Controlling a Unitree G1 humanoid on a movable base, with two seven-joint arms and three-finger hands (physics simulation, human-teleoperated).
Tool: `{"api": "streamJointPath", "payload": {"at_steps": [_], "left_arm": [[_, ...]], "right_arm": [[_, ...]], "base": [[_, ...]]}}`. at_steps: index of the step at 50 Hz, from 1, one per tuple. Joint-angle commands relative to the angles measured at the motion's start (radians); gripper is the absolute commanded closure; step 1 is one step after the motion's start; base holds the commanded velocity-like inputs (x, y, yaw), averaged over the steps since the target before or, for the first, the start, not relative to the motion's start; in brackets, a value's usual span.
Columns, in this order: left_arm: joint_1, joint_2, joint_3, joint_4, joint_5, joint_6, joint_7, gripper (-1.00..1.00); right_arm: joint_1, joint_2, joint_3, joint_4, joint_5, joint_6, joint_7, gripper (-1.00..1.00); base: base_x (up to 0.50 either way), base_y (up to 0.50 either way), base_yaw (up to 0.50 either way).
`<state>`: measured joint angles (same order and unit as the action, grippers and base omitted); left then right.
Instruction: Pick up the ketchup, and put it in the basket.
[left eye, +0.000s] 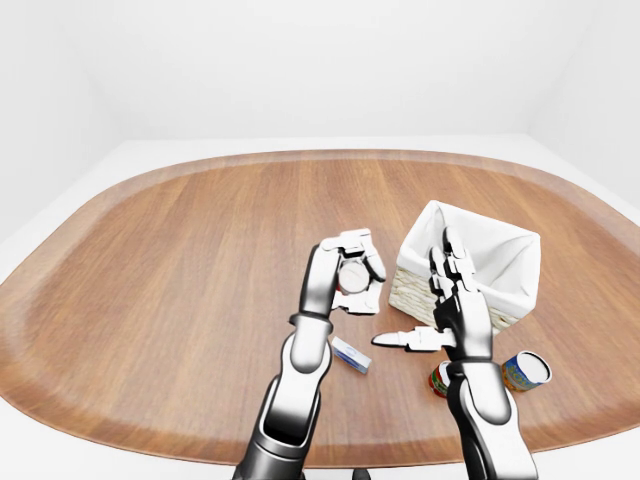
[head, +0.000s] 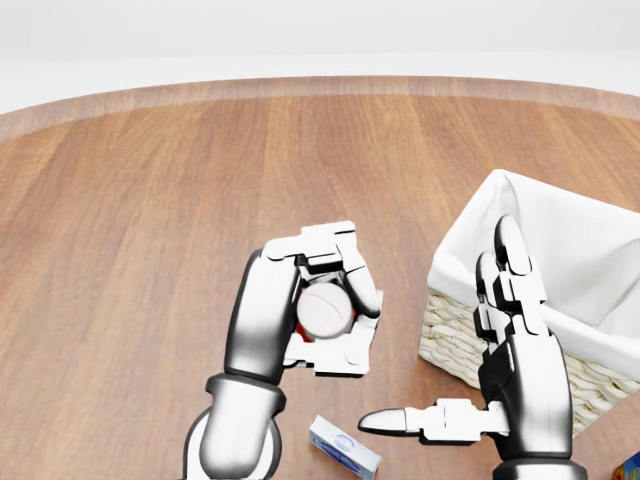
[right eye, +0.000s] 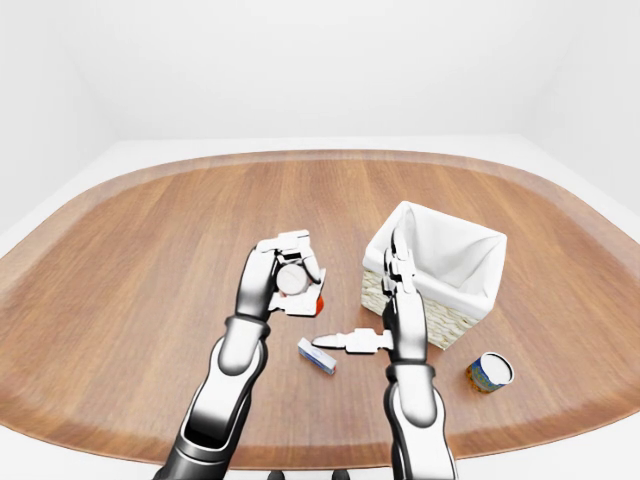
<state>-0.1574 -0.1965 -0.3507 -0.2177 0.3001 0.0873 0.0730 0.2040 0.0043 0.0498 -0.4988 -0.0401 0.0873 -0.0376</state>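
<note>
The robot's left hand (head: 325, 300), glossy black with white jointed fingers, is wrapped round the ketchup (head: 326, 312), a red bottle seen end-on so that its round pale cap faces the head view and only slivers of red body show between the fingers. The bottle is held over the oval wood-grain tabletop (left eye: 180, 260), just left of the basket (left eye: 470, 262), a square woven wicker container lined with loose white cloth that folds over its rim. The right hand (head: 505, 345) hangs beside the basket's near-left corner, fingers straight and pointing away, thumb stretched flat to the left, spread wide and holding nothing. Between the two forearms, a small white-and-blue box (head: 344, 448) lies flat on the wood. To the right, near the table's near edge, a short cylindrical can (left eye: 526, 370) with a blue and orange label lies tipped, its pale end turned toward the viewer. A second can (left eye: 440, 378), with a red and green label, shows partly behind the right wrist in the left-eye view.
</note>
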Motion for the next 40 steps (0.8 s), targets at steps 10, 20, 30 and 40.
{"api": "streamJointPath", "payload": {"at_steps": [10,20,30,40], "left_arm": [[0.031,-0.055,-0.154,-0.052,0.053,0.0,0.083,0.92],[0.028,-0.072,-0.21,-0.107,0.083,0.0,0.085,0.92],[0.028,-0.087,-0.26,-0.15,0.125,0.0,0.082,0.92],[0.042,-0.092,-0.307,-0.178,0.156,0.0,0.082,0.92]], "right_arm": [[0.013,-0.002,0.007,-0.035,0.006,0.0,0.004,-1.0],[0.014,-0.002,0.006,-0.042,0.007,0.0,0.004,-1.0],[0.016,-0.002,0.005,-0.041,0.007,0.0,0.003,-1.0],[0.018,-0.002,0.004,-0.044,0.006,0.0,0.003,-1.0]], "base": [[0.0,0.0,0.0],[0.0,0.0,0.0],[0.0,0.0,0.0],[0.0,0.0,0.0]]}}
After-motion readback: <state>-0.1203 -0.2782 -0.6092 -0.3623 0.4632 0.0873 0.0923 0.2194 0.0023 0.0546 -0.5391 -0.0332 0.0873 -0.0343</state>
